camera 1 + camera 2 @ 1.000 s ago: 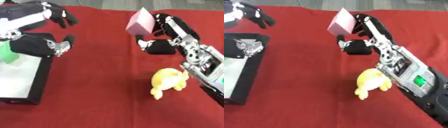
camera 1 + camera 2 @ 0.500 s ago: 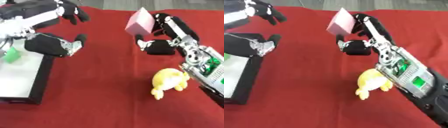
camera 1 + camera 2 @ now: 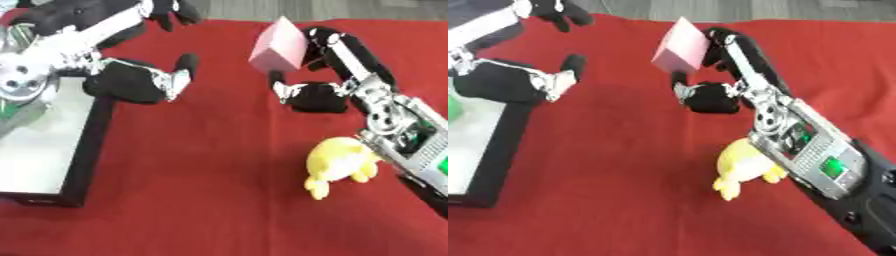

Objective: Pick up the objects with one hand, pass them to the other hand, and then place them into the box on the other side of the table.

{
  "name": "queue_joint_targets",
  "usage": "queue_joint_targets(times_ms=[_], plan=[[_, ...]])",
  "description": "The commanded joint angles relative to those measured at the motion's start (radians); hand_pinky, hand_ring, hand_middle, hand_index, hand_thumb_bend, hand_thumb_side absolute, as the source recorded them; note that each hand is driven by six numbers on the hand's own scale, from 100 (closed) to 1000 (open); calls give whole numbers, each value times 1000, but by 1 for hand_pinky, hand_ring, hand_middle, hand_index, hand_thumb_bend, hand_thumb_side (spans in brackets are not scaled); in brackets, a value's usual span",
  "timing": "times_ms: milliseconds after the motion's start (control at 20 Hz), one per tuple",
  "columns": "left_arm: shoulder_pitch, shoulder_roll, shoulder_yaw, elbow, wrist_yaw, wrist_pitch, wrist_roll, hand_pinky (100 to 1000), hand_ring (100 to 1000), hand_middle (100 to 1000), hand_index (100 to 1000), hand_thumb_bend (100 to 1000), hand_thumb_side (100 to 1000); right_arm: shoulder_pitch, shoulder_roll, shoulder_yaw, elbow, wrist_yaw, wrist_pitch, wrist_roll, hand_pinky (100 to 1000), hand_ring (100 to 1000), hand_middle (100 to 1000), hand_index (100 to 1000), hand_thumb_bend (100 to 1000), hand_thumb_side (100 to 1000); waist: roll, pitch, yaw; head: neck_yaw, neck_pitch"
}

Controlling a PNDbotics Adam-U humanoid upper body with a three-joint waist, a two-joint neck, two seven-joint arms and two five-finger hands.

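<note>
Your pink cube sits tilted above the red cloth, right of centre and toward the far side. Your right hand has it pinched: fingers curl over its right face and the thumb presses up under its near corner. To the left, your left hand hangs spread wide and holds nothing, thumb pointing toward the cube but well apart from it. A yellow plush toy lies near your right forearm, partly tucked under it. The black box sits at the left edge, cut off by the frame; a green object shows inside, mostly hidden by your left arm.
</note>
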Motion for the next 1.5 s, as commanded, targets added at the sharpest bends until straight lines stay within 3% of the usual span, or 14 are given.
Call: queue_joint_targets(times_ms=[50, 450, 500, 750, 800, 850, 900, 1500], plan=[[-26, -2, 6, -8, -4, 18, 11, 875, 767, 769, 861, 100, 359, -14, -2, 2, -21, 38, 8, 9, 775, 726, 607, 555, 100, 100, 17, -35, 1, 5, -14], [-50, -39, -8, -8, -24, 32, -2, 889, 774, 768, 858, 100, 390, -17, 4, 8, -21, 106, -10, 57, 780, 727, 604, 554, 100, 100, 14, -35, -1, 11, -19], [-51, -40, -12, -8, -27, 29, -6, 911, 787, 774, 859, 100, 577, -17, 4, 9, -21, 111, -11, 61, 782, 726, 603, 553, 100, 100, 14, -34, -1, 12, -19], [-52, -44, -13, -8, -79, 1, -31, 949, 791, 753, 849, 100, 626, -17, 5, 9, -21, 128, -13, 77, 782, 726, 602, 552, 100, 100, 14, -33, -1, 11, -19], [-51, -46, -13, -8, -89, -5, -34, 1000, 819, 766, 862, 100, 425, -18, 5, 9, -21, 129, -13, 78, 782, 726, 602, 551, 100, 100, 13, -32, -1, 11, -19], [-51, -47, -14, -8, -96, -12, -41, 1000, 819, 766, 862, 100, 425, -18, 5, 8, -21, 130, -13, 79, 782, 726, 602, 551, 100, 100, 13, -32, -1, 10, -20], [-50, -48, -16, -8, -101, -17, -49, 1000, 831, 773, 870, 100, 202, -18, 5, 7, -21, 130, -13, 79, 781, 726, 602, 551, 100, 100, 13, -31, -1, 10, -21], [-53, -72, -11, -8, -90, -37, -129, 1000, 839, 767, 886, 100, 208, -25, 12, 10, -21, 138, -23, 81, 782, 725, 600, 547, 100, 100, 9, -29, -3, 13, -26]])
